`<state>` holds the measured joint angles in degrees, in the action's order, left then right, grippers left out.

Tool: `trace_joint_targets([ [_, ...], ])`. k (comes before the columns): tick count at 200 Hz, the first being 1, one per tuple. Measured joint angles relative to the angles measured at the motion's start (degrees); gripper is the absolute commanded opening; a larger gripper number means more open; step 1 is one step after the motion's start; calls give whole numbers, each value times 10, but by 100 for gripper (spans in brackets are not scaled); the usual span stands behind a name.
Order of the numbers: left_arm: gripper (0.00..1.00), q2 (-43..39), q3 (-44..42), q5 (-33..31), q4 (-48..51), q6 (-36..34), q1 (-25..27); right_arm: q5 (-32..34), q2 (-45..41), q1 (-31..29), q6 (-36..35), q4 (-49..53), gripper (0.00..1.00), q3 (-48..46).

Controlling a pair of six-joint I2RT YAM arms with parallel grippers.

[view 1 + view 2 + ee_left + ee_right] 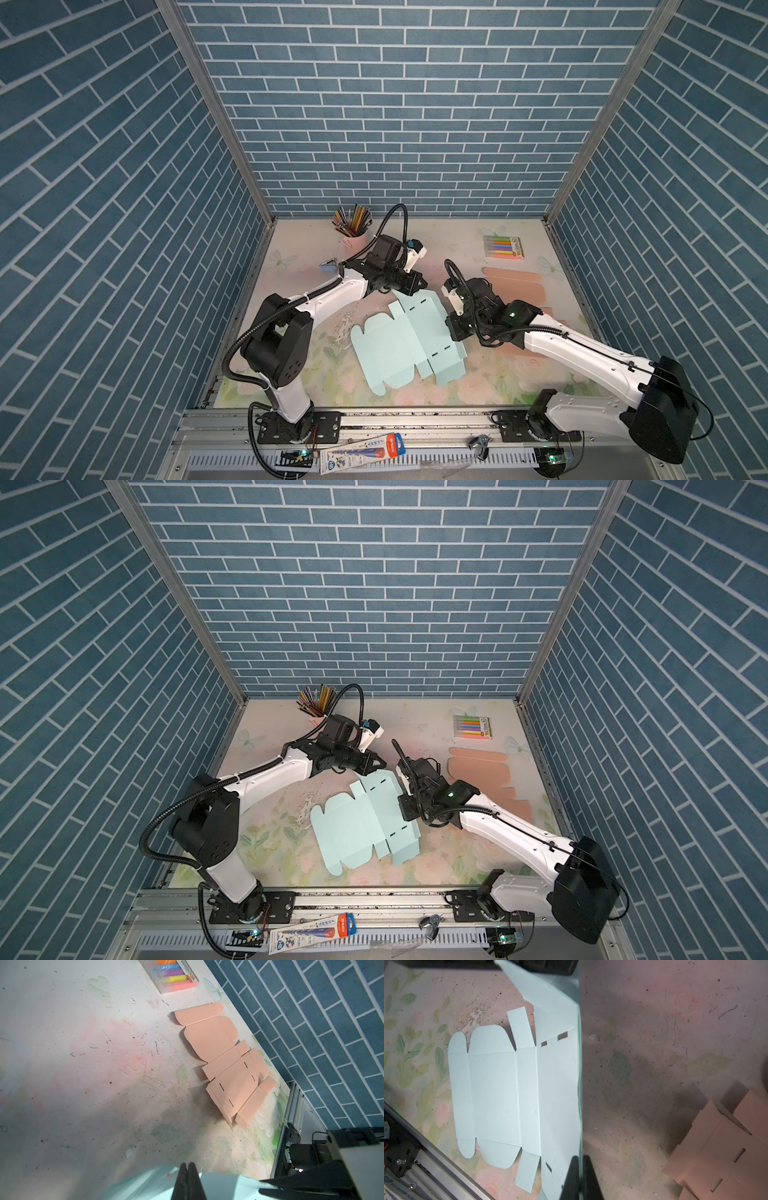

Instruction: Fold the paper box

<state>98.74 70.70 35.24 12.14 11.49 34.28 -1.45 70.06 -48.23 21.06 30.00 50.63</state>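
a pink cup [354, 243] full of colored pencils stands near the back wall on the floral table mat [449, 245]. a pack of bright markers [503, 247] lies at the back right, with a flat peach cardboard blank [515, 286] near it. a long retail pack [363, 452] and a metal clip [480, 445] lie on the front rail.

- Peach blank [515, 286]: partly hidden behind the right arm [582, 349].
- Paper box [399, 345]: one edge hidden under that arm.
- Marker pack [174, 978]: cut by the left wrist view's edge.
- Packet [361, 451] on the front rail: print too small to read.
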Motion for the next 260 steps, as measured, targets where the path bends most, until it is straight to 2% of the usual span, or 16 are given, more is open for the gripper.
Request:
trace_joint_targets([
  [98, 0, -52, -64, -5, -14, 14, 28, 20, 5, -10, -4, 10, 0, 6],
  [200, 0, -55, -86, -21, -40, 35, 62, 64, 19, -30, -4, 38, 0, 17],
  [223, 0, -70, -120, -16, -64, 48, 45, 70, 19, -38, -4, 39, 0, 17],
  [260, 0, -99, -189, -5, -99, 72, -17, 82, 19, -47, -5, 40, 0, 17],
])
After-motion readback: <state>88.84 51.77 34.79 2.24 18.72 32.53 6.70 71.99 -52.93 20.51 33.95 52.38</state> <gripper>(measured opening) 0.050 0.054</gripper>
